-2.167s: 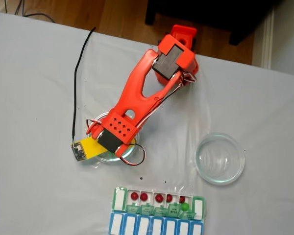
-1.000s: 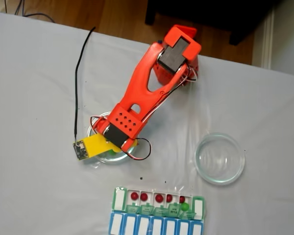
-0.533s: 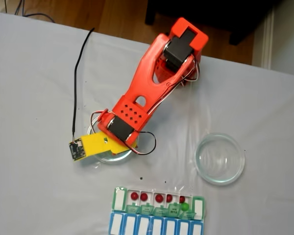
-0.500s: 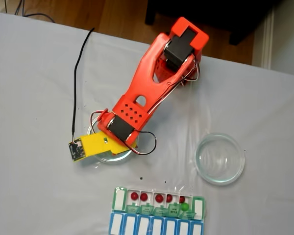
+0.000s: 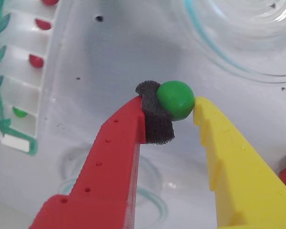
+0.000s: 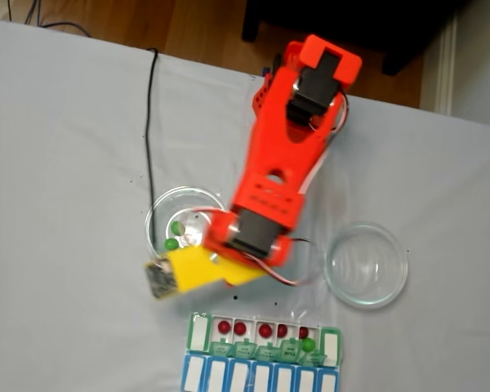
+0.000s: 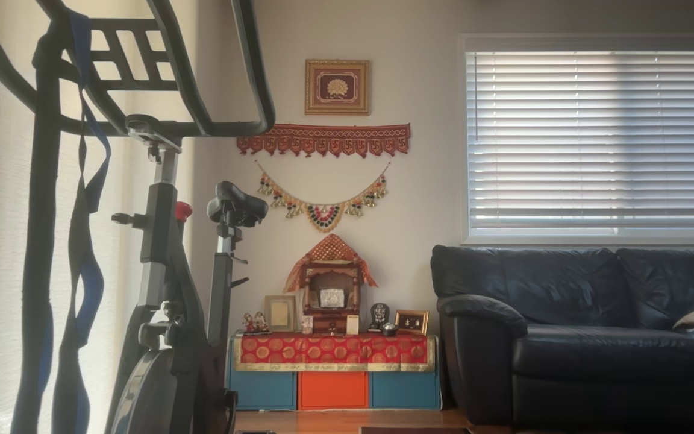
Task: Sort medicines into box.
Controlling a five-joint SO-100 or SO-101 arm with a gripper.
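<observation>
Your gripper (image 5: 175, 109) pinches a glossy round green pill (image 5: 175, 99) between the black foam pad on the red finger (image 5: 115, 157) and the bare yellow finger (image 5: 231, 162). The ribbed plastic box (image 6: 261, 351) sits at the table's near edge, red pills (image 6: 232, 327) inside. Two green pills (image 6: 174, 236), probably, remain in the clear glass dish (image 6: 159, 211).

In the wrist view the gripper (image 5: 175, 107) is squeezed tight on a green pill (image 5: 175, 99), held up between its red finger and its yellow finger. In the fixed view the orange arm (image 6: 282, 155) reaches from the table's far edge toward the near edge.
</observation>
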